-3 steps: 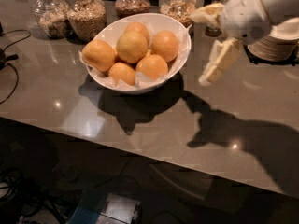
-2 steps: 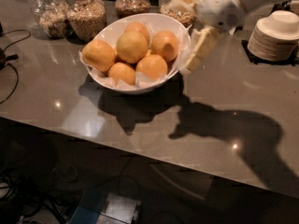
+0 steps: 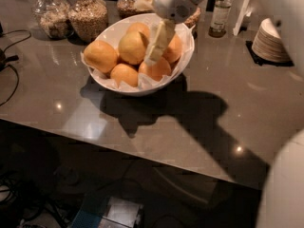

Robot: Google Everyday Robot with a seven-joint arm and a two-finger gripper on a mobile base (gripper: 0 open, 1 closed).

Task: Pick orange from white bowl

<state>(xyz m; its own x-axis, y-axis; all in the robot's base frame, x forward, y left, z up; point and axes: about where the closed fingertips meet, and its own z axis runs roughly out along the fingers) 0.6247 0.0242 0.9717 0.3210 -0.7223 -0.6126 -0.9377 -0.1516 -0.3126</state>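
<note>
Floor under the tabletop: dark, with a tangle of cables (image 3: pixel 12 194) at the left and a pale box (image 3: pixel 121 213) near the bottom edge.
Robot body: a blurred white curve (image 3: pixel 285 184) fills the lower right corner.
Tabletop: a grey, glossy surface (image 3: pixel 66 108) with small glints of light. A broad dark shadow (image 3: pixel 190 113) spreads across it from under the bowl towards the right.
White bowl: it stands on the tabletop left of centre, wide and sloping (image 3: pixel 110 33), with crinkled white paper (image 3: pixel 90 66) showing along its near rim.
Fruit in the bowl: six in all. One sits at the left (image 3: pixel 100 56), two at the front (image 3: pixel 124 74) (image 3: pixel 156 70), one at the right (image 3: pixel 175 47) and one at the back (image 3: pixel 138 28).
Orange: the paler, yellower one (image 3: pixel 132 46) lies in the middle of the bowl, among the deeper-coloured fruit.
Gripper: it reaches down over the bowl from the white arm above (image 3: pixel 153 58). Its tip is just to the right of the orange, over the gap between that one and the right-hand fruit. It is spread, but I cannot tell whether it touches any fruit. Nothing is seen lifted.
Cable: a thin black lead (image 3: pixel 10 65) lies on the left of the tabletop.
Plates: a stack of small white ones (image 3: pixel 270 42) sits on a dark mat at the far right, well apart from the bowl.
Back row: four glass jars of grain stand behind the bowl (image 3: pixel 50 15) (image 3: pixel 89 14) (image 3: pixel 129 0). A small bottle (image 3: pixel 220 14) stands further right.
</note>
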